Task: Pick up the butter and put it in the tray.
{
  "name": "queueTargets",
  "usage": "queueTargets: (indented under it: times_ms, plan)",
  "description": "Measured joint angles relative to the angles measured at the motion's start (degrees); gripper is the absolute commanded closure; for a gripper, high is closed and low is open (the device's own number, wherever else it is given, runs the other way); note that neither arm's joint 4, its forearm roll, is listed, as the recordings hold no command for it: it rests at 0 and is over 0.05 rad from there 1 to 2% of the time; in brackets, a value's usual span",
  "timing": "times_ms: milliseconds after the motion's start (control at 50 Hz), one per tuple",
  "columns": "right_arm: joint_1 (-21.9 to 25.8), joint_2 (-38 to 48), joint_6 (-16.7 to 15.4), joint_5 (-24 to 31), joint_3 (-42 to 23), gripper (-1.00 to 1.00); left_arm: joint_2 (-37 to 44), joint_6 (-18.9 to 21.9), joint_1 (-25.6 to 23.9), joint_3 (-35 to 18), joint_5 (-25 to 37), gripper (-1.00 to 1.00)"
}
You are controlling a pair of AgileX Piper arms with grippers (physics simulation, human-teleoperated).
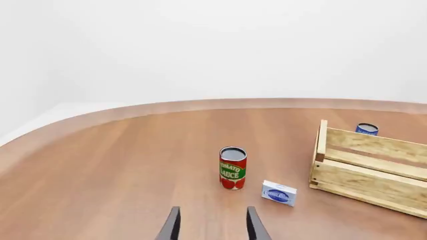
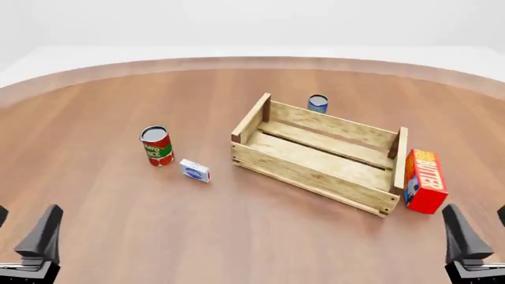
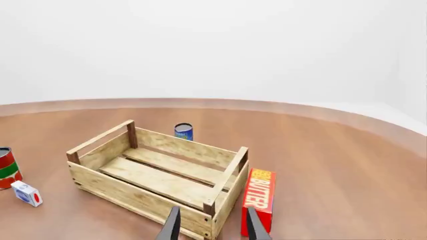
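So, one table [image 2: 236,236]; one tray [image 2: 316,168], nothing inside it; one butter [image 2: 424,180] lying flat just beside the tray's right end board; two cans, a tomato can [image 2: 156,145] left of the tray and a blue can [image 2: 318,103] behind it; one small white-and-blue box [image 2: 195,170] next to the tomato can; right gripper [image 3: 212,227] fingers spread, holding nothing, butter just ahead of it; left gripper [image 1: 212,227] spread too, well apart from the butter; left wrist view doesn't show the butter at all.
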Motion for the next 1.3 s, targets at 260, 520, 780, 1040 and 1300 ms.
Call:
queueTargets:
  times_ms: [260, 520, 780, 1040, 1300]
  plan:
    - [-0.4, 1.4, -0.4, -0.7, -0.2, -1.0, 0.0, 0.0, 0.0, 0.0, 0.0, -1.0]
    - [-1.7, 4.0, -1.2, -2.7, -0.4, -1.0, 0.0, 0.0, 0.0, 0.0, 0.0, -1.0]
    - [-3.2, 9.3, -2.0, -7.8, -0.4, -1.0, 0.0, 0.0, 0.0, 0.0, 0.0, -1.0]
    - [-5.1, 14.3, -2.5, -13.1, -0.1, -1.0, 0.0, 0.0, 0.0, 0.0, 0.0, -1.0]
    - [-7.6, 18.5, -3.5, -17.0, 0.0, -1.0, 0.0, 0.0, 0.0, 0.0, 0.0, -1.0]
